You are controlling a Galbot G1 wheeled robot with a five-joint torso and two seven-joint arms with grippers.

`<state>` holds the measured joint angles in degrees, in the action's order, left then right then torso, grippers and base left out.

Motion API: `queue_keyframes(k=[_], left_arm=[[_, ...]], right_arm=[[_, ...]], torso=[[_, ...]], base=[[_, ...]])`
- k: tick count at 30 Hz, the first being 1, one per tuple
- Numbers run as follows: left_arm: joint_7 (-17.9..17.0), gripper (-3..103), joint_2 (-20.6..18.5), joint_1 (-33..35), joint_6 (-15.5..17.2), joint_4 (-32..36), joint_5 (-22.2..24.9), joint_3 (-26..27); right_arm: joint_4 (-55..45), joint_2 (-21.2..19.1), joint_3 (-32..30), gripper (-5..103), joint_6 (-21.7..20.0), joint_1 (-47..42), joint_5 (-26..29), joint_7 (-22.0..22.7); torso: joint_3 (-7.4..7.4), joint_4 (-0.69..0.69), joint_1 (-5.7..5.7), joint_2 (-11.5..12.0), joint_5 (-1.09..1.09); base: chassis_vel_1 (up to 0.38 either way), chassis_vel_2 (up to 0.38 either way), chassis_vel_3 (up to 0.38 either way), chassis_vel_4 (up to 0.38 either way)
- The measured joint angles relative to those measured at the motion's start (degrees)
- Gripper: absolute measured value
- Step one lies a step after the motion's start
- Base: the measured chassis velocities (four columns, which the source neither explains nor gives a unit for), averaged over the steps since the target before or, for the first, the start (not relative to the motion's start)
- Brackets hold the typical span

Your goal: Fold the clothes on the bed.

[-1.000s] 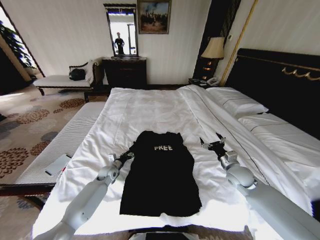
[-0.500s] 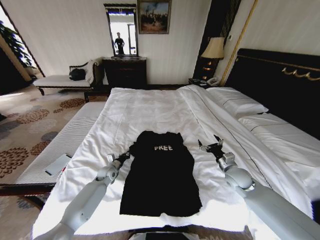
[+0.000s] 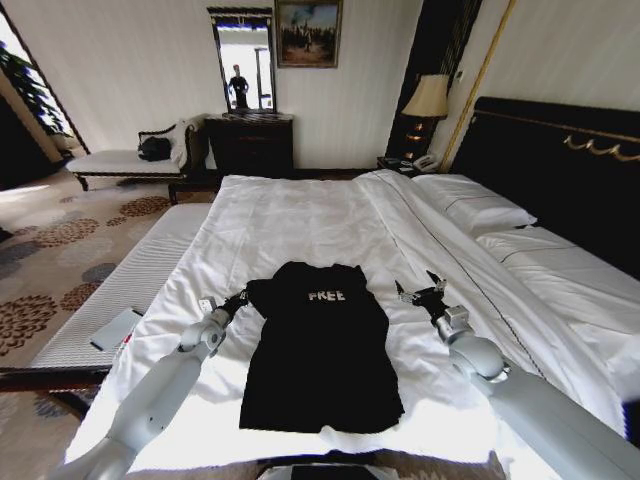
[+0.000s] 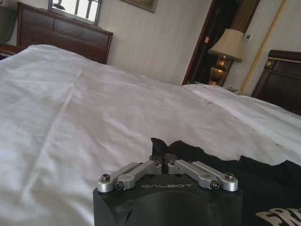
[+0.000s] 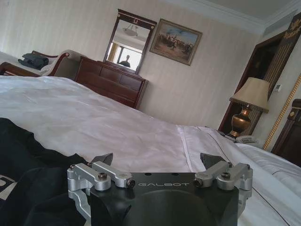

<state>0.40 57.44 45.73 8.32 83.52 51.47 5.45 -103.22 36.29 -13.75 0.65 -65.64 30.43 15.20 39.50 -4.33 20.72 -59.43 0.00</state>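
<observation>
The clothes, one black T-shirt (image 3: 320, 350) with white "FREE" lettering, lie flat on the white duvet of the bed (image 3: 300, 215), near its foot. My left gripper (image 3: 240, 298) is at the shirt's left sleeve, which is drawn out sideways. In the left wrist view the left gripper (image 4: 160, 157) is shut on a pinch of the black T-shirt (image 4: 263, 183). My right gripper (image 3: 420, 292) hovers just beyond the shirt's right shoulder, apart from it. In the right wrist view the right gripper (image 5: 156, 160) is open, with the black T-shirt (image 5: 28, 169) off to one side.
White pillows (image 3: 480, 205) and a dark headboard (image 3: 560, 170) run along the bed's right side. A pale cushioned bench (image 3: 130, 285) with a flat device (image 3: 115, 328) on it stands to the left. A dresser (image 3: 250, 140) and a lamp (image 3: 428, 98) stand at the far wall.
My left gripper has moved left and slightly away, pulling the shirt's left sleeve outward. The right gripper has edged a little toward the shirt and stays open.
</observation>
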Motion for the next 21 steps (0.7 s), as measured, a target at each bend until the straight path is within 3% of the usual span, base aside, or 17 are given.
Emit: queue_keyframes(k=[3, 10, 21], left_arm=[[0.01, 1, 0.55, -4.03, 0.44, 0.25, -3.64, -5.26], [0.01, 1, 2.61, -8.62, 1.92, -0.25, -5.47, -14.82], [0.02, 1, 6.41, -11.43, 1.99, -3.71, -7.11, -23.04]], right_arm=[[0.41, -0.06, 1.46, 100, -0.55, 1.81, 0.49, 0.1], [1.05, -0.23, 2.19, 100, -0.98, 3.26, 1.14, 0.3], [2.11, 0.34, 1.11, 100, 0.02, 2.08, 0.61, -0.65]], torso=[[0.0, -0.02, 0.0, 0.0, 0.01], [0.0, -0.01, 0.0, 0.0, 0.01], [0.0, -0.01, 0.0, 0.0, 0.01]], base=[[0.0, 0.0, 0.0, 0.0], [0.0, 0.0, 0.0, 0.0], [0.0, 0.0, 0.0, 0.0]])
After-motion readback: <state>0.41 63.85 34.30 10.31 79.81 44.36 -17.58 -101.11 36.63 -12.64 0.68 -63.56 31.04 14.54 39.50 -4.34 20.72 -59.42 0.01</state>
